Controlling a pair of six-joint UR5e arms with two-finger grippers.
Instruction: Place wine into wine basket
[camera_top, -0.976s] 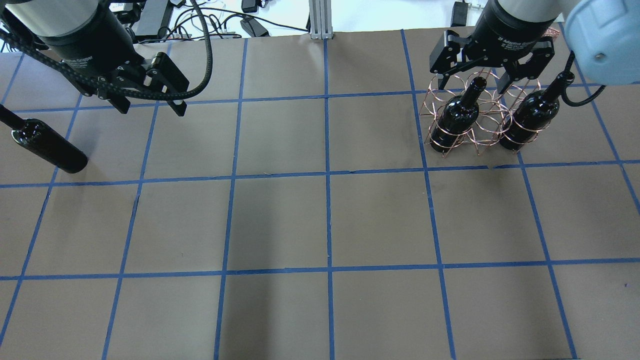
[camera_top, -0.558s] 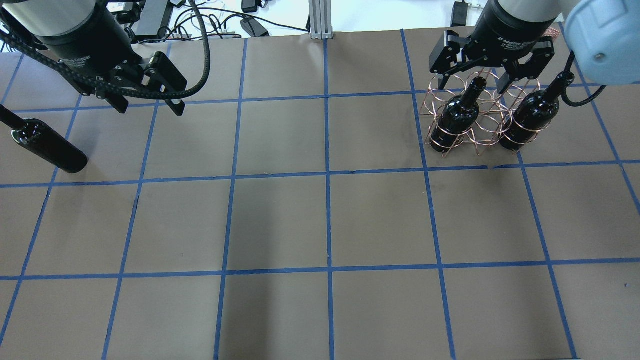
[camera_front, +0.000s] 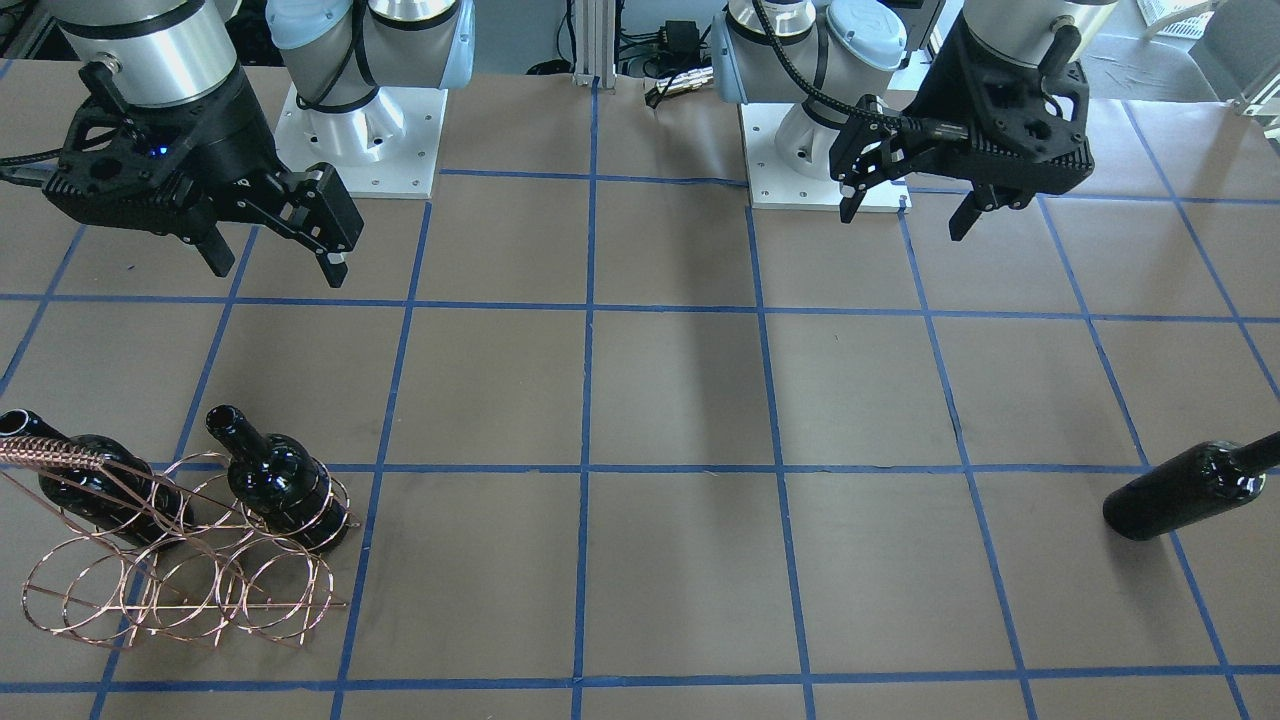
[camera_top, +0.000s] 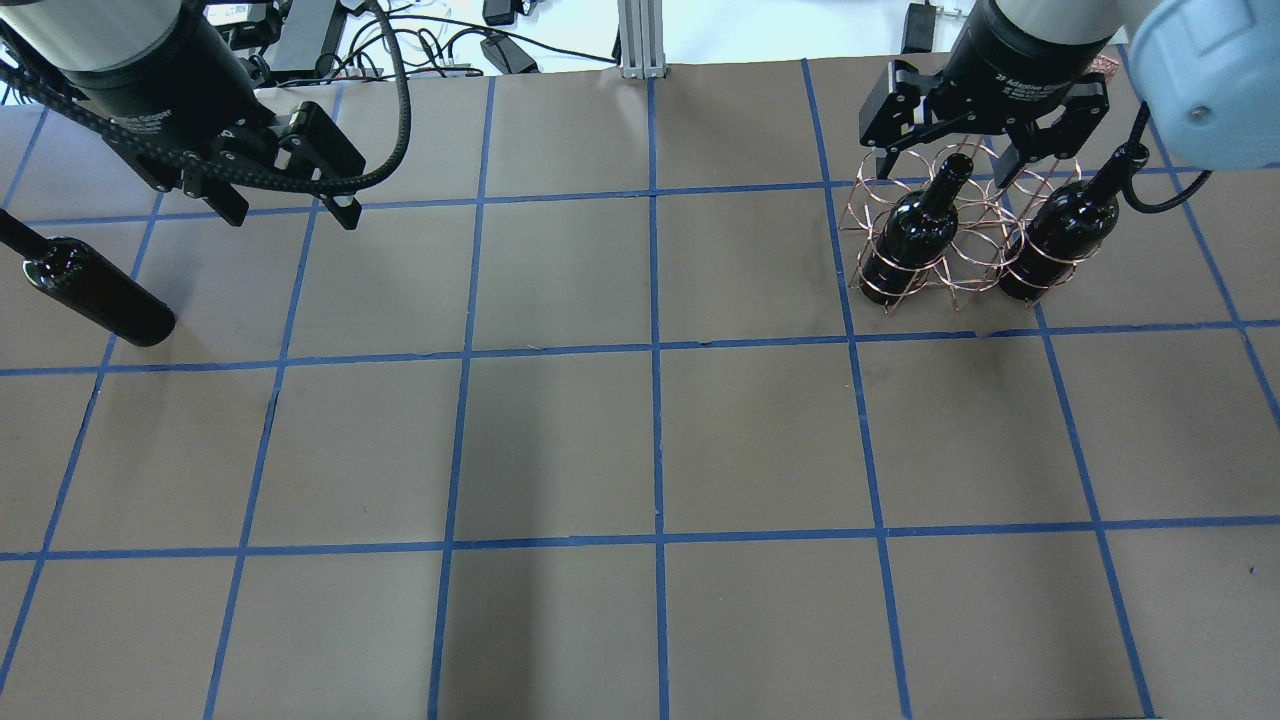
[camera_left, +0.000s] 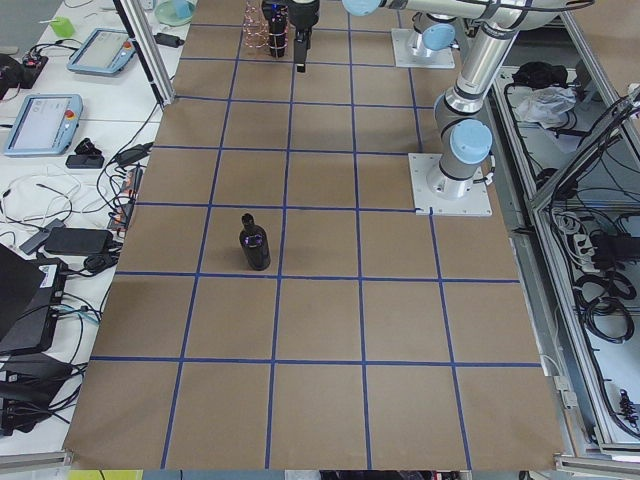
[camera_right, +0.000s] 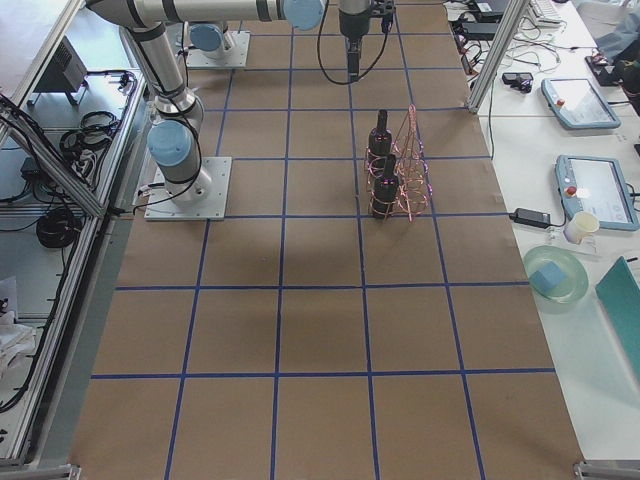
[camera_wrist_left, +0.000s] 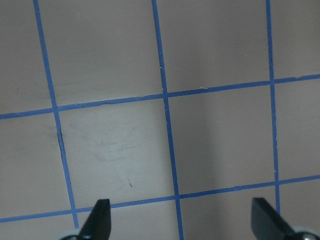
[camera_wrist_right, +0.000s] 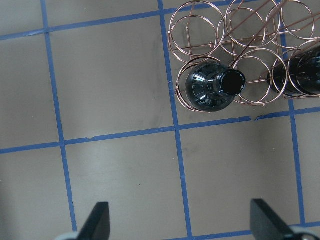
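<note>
Left claw hangs open and empty near the loose bottle, which stands upright by the table's left edge. Right claw is open too, beside the part-filled basket. The glossy glass looks heavy, slippery and breakable, so a grip around the neck seems surest.

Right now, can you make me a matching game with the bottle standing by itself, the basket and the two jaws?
Things:
1. lone bottle
2. basket
3. left jaws
4. right jaws

States:
A. open, its wrist view shows the basket
B. stands upright, far from the basket
C. open, only bare table below
D. holds two bottles

Pairs: 1-B, 2-D, 3-C, 4-A.
</note>
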